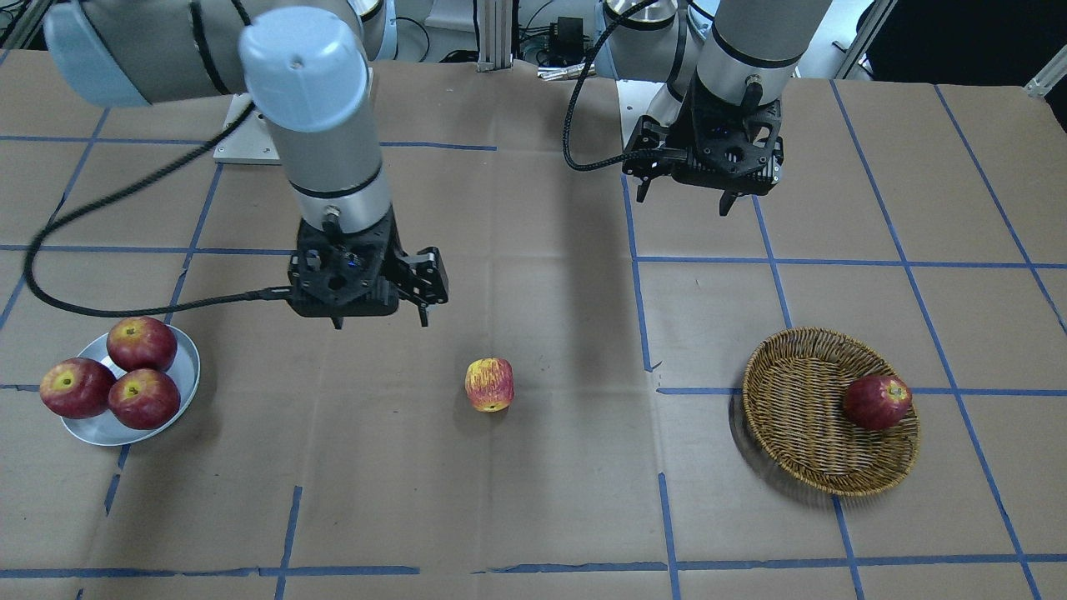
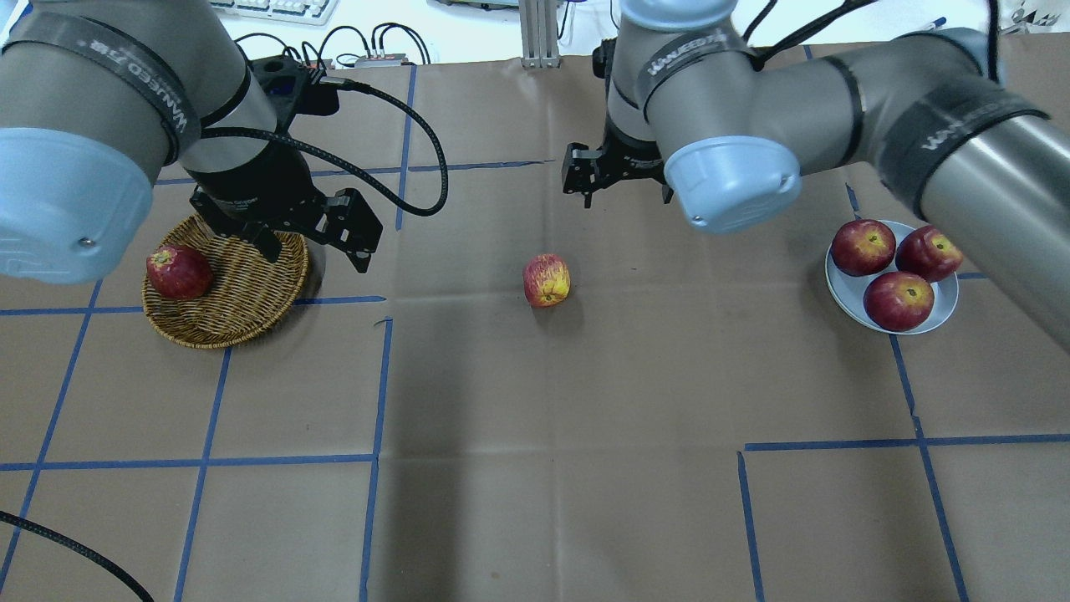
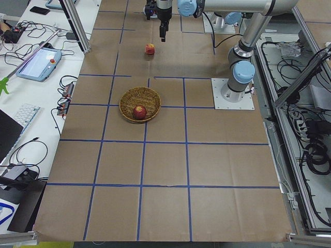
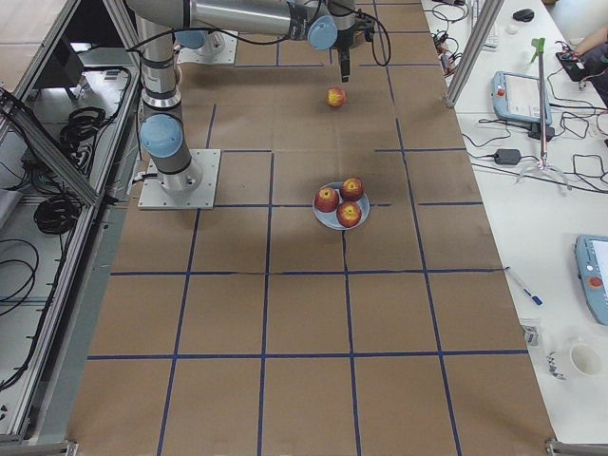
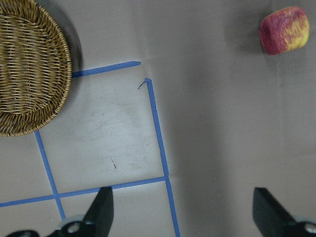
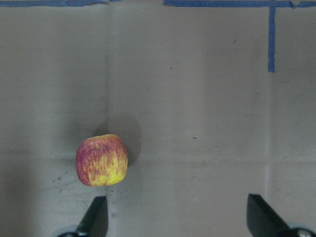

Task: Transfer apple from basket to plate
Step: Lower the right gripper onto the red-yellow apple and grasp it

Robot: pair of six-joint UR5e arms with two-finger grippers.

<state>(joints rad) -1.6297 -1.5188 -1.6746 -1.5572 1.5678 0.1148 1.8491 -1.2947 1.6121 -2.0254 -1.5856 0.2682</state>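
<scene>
Apple (image 1: 489,385): it sat on the brown paper of the table (image 1: 550,500), out in the open middle. You had it in neither the basket (image 1: 796,433) nor on the plate (image 1: 190,367). It lay between the two and well apart from both, touching nothing but the paper. Its red and yellow streaked side faced the front camera.

Right gripper (image 1: 380,319): it hovered above the table, near the apple, on the plate's side of it. Your right wrist view showed both fingers spread wide with nothing between them. The apple sat off toward one finger, not centred in the gap, and no finger touched it.

Left gripper (image 1: 682,200): raised over the table, on the robot's side of the basket and clear of it. Fingers were wide apart and empty. In its wrist view the basket sat at one upper corner and the apple at the other.

Basket: one dark red apple (image 1: 877,402) rested inside against the wall. The rest of the weave was bare.

Plate: three dark red apples (image 1: 143,343) crowded it, touching one another. One of them overhung the rim on the outer side.

Blue tape lines (image 1: 638,317) crossed the paper. The apple lay on none of them.
</scene>
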